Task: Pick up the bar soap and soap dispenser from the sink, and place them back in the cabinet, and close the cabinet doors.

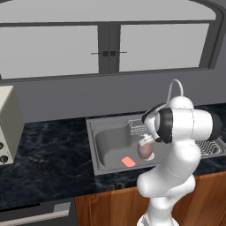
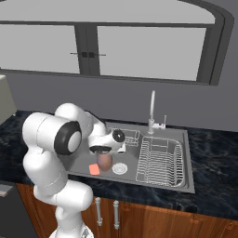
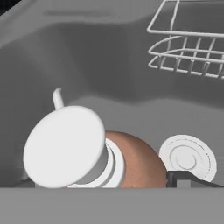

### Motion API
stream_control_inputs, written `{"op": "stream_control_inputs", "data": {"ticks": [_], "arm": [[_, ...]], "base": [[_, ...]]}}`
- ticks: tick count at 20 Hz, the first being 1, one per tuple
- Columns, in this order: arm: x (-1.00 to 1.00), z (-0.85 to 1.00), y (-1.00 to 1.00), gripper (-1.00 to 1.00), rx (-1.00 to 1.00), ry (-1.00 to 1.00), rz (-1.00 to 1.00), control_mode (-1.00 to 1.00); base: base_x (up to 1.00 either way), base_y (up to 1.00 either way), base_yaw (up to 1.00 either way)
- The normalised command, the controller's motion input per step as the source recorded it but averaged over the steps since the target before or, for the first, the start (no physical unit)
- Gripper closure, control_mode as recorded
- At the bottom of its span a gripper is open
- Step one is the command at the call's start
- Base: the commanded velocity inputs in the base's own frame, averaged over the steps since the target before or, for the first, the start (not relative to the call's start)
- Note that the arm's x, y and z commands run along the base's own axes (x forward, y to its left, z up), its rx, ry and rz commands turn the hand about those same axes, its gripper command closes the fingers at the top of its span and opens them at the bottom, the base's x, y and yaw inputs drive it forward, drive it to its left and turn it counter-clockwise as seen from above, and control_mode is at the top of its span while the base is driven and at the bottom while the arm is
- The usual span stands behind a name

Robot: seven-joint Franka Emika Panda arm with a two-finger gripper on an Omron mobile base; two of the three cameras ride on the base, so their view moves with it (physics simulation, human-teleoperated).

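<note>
Two soap items sit in the sink [image 2: 188, 153] basin. Soap dispenser [image 3: 131, 159] stands upright directly under the gripper [image 2: 103, 153], brown body, white pump top [image 3: 63, 146] facing up toward the hand. Gripper fingers stand wide apart around the pump top; one dark fingertip [image 3: 183, 178] shows just beside the bottle's shoulder, and whether it touches cannot be told. Bottle not lifted, base on the basin floor.

Bar soap [image 1: 128, 161] lies flat on the basin floor just beside the dispenser, on the gripper's near side toward the counter edge, apart from the fingers.

Round white drain [image 3: 187, 158] sits close on the other side of the bottle. Small wire basket [image 3: 188, 41] hangs beyond the gripper, at the back of the basin. Large dish rack [image 2: 160, 160] lies further off, with the faucet [image 2: 152, 109] behind it. Dark marbled counter [image 1: 48, 150] surrounds the sink; grey window panes [image 1: 53, 48] above.
</note>
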Motion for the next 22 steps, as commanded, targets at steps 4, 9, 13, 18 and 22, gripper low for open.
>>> {"op": "stream_control_inputs", "data": {"ticks": [4,9,13,18,22], "arm": [[-0.09,0.59,0.00,1.00,0.00,0.00,0.00,-1.00],[-0.14,0.60,0.00,1.00,0.00,0.00,0.00,-1.00],[-0.17,0.63,0.00,1.00,0.00,0.00,0.00,-1.00],[-0.24,0.61,0.00,1.00,0.00,0.00,0.00,-1.00],[-0.30,0.56,0.00,1.00,0.00,0.01,0.00,-1.00]], "base": [[0.00,0.00,0.00],[0.00,0.00,0.00],[0.00,0.00,0.00],[0.00,0.00,0.00],[0.00,0.00,0.00]]}}
